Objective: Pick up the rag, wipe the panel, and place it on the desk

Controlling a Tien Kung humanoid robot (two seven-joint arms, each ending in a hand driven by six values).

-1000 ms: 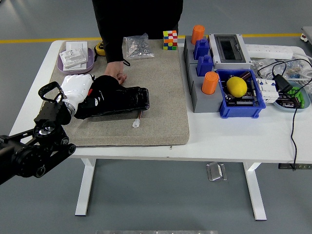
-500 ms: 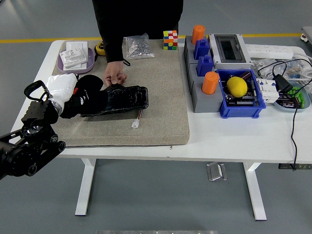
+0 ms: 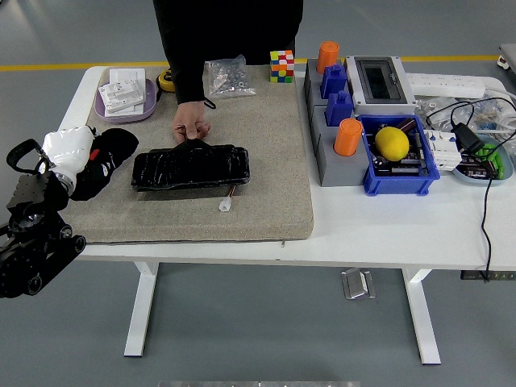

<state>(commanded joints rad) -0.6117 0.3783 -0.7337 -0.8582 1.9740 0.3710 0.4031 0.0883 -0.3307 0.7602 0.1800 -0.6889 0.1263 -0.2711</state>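
Left hand (image 3: 68, 153): white-gloved, at the left end of the grey mat (image 3: 274, 169), closed on the black rag (image 3: 105, 161). The rag hangs bunched from the hand's right side and its lower part appears to touch the mat; whether it bears weight there cannot be told. The black left arm (image 3: 28, 242) enters from the lower left, low beside the desk (image 3: 403, 234) edge. The right hand is out of view.

Panel (image 3: 191, 167): black, glossy, lying flat on the mat just right of the rag, with a clear gap between them. A small white connector (image 3: 225, 205) on a short lead lies off its front right corner. A person's hand (image 3: 190, 127) reaches from the far side and grips the panel's far edge, apparently steadying it.

Progress, as judged: the rag is picked up and now sits clear of the panel, which suggests the wiping step is finished or paused; the panel surface gives no proof either way. Outstanding: release the rag onto the desk and withdraw. The rag is at or close to a resting spot, so only the hand's opening appears to remain.
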